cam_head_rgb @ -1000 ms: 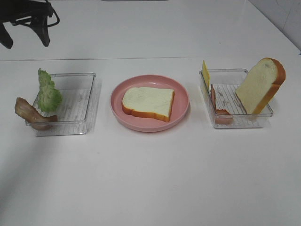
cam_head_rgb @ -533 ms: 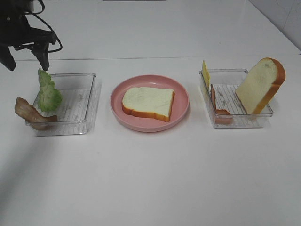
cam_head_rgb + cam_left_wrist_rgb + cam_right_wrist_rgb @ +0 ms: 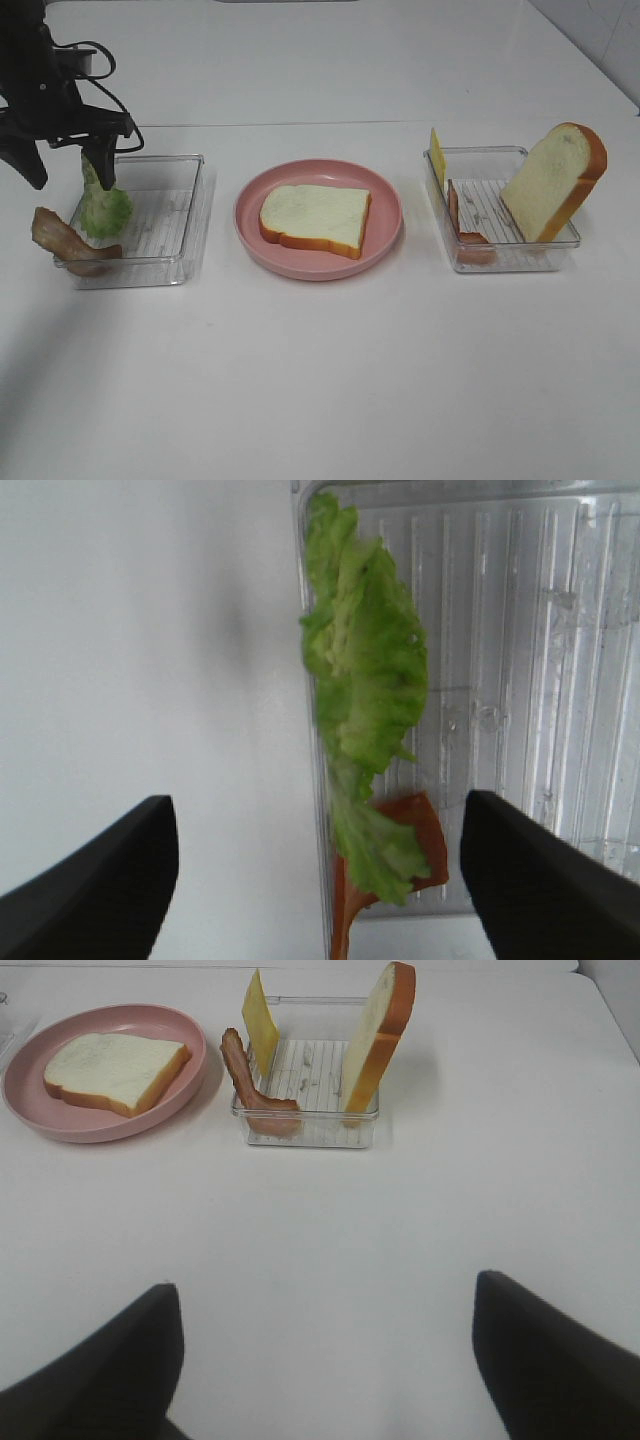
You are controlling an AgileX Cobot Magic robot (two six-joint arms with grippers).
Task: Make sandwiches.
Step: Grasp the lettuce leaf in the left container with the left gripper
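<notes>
Exterior high shows the left gripper (image 3: pixel 65 165) low over the outer edge of the left tray (image 3: pixel 160 272), jaws spread wide and holding nothing. The left wrist view puts the lettuce (image 3: pixel 365 680) between the two fingers, touching neither. The lettuce (image 3: pixel 103 205) stands on edge against that tray's outer wall, and the left bacon (image 3: pixel 60 238) lies draped over the rim beside it, partly out on the table (image 3: pixel 320 380). One bread (image 3: pixel 315 218) lies flat on the pink plate (image 3: pixel 320 268) in the middle. In the right tray (image 3: pixel 510 263), the cheese (image 3: pixel 437 155) and right bacon (image 3: pixel 462 225) stand at the side nearer the plate, and a second bread (image 3: pixel 555 180) leans on the far wall. The right wrist view shows the right gripper (image 3: pixel 325 1360) wide open and empty over bare table, well apart from that tray (image 3: pixel 310 1138).
</notes>
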